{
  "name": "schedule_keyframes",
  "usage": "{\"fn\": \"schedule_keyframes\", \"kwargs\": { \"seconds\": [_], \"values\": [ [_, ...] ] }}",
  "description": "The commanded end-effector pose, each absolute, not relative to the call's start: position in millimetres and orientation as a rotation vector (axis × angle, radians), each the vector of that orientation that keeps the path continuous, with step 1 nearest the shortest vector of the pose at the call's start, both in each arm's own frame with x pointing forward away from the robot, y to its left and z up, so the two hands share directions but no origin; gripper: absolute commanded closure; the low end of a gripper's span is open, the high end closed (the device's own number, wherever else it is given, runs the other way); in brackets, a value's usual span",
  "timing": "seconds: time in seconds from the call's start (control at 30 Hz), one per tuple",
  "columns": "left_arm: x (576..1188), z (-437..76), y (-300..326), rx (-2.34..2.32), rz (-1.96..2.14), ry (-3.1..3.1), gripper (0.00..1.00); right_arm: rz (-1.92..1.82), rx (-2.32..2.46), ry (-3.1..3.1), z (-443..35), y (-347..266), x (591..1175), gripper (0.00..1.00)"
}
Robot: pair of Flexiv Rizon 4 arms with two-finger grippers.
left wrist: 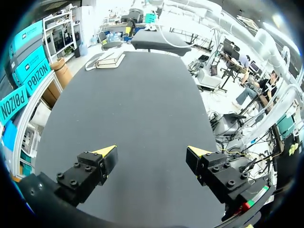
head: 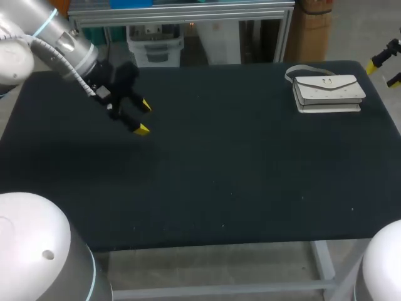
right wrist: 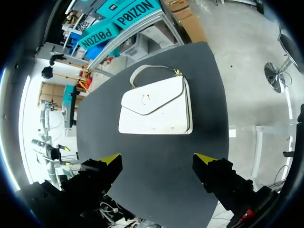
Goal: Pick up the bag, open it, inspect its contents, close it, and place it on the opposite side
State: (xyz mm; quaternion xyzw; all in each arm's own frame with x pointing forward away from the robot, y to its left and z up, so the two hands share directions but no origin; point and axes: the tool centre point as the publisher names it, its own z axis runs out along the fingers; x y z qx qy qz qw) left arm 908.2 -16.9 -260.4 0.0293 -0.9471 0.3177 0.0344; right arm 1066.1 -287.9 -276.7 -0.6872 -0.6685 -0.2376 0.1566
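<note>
Head view: my left arm (head: 59, 44) comes in from the far left corner. The left tool (head: 139, 117) hangs over the left part of the desk (head: 219, 175), yellow tips spread, nothing between them. The bag (head: 329, 93) is white and lies flat on the far right part of the desk, flap closed, well apart from the left tool. Its strap (head: 301, 69) curls out on the side nearest the far edge. The right tool (head: 385, 70) only just shows at the right edge, beyond the bag. Two yellow tips stand apart and neither touches the bag.

Left wrist view: left tool (left wrist: 152, 152) fingers wide apart with bare dark desk (left wrist: 142, 104) between and ahead of them. The bag (left wrist: 110, 59) is small and far ahead, at the other end of the desk near its edge. No contact.

Right wrist view: right tool (right wrist: 157, 158) fingers also spread, gripping nothing. The bag (right wrist: 156, 109) lies directly ahead of the tool, flat on the desk (right wrist: 156, 190), apart from both tips. The flap is down, with a small metal clasp (right wrist: 145, 98) at its point. The strap (right wrist: 149, 69) loops out from the edge away from the tool, with gold fittings at its ends. The bag sits near the corner of the desk.
</note>
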Motion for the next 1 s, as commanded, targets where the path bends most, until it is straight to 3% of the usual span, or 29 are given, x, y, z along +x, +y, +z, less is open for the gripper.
{"fn": "schedule_keyframes", "kwargs": {
  "seconds": [0.03, 0.47, 1.0],
  "values": [
    [915, -264, -23, 0.074, 0.985, -2.896, 0.00, -0.695, -1.961, -1.878, -293, -297, 1076, 0.00],
    [924, -269, -35, -0.078, 1.058, -2.866, 0.00, -0.750, -1.957, -1.756, -337, -297, 1103, 0.00],
    [943, -281, -28, 0.103, 1.121, -2.983, 0.00, -0.745, -1.993, -1.713, -352, -289, 1115, 0.00]
  ]
}}
